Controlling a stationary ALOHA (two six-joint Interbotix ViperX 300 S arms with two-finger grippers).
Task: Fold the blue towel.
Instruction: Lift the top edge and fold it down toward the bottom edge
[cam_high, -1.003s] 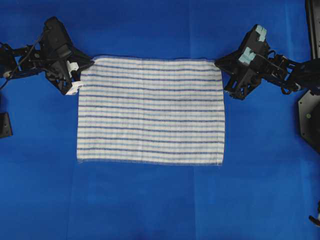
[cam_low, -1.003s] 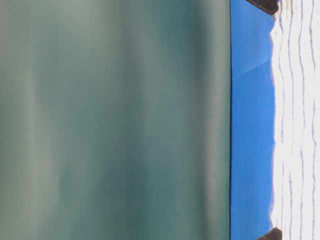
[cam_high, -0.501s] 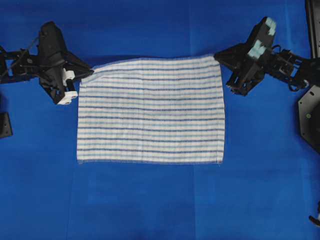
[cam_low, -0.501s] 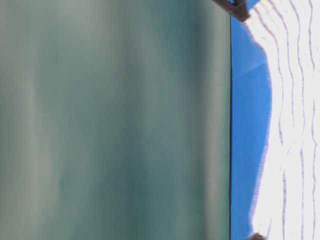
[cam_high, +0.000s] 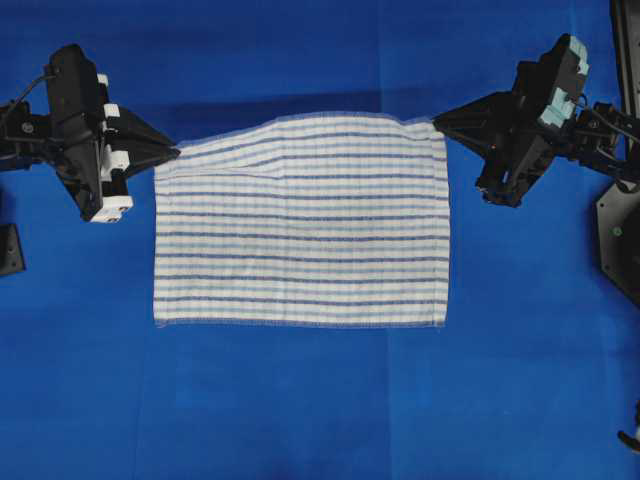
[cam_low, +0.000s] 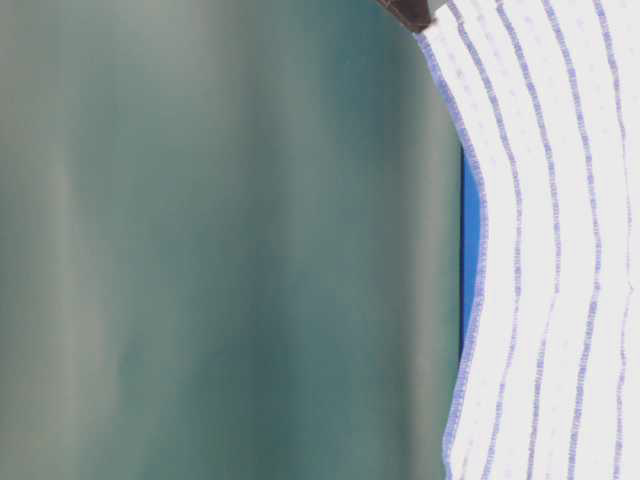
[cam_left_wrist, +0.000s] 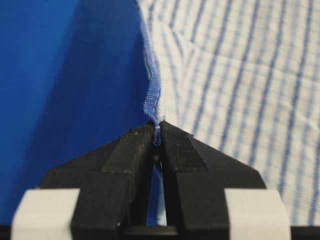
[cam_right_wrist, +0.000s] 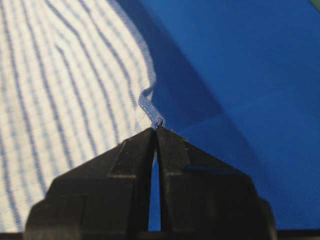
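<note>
Blue towel (cam_high: 300, 225): lay at the middle of the blue sheet (cam_high: 300, 400), its six o'clock hem flat, its twelve o'clock edge lifted and arched.
Left gripper (cam_high: 172, 153): I saw it at ten o'clock, clenched on the towel's upper left corner.
Right gripper (cam_high: 438, 124): at two o'clock, pinched tight on the upper right corner.
Wrist views: I saw each pair of black fingertips (cam_left_wrist: 172, 145) nipping only the hem's tip.
</note>
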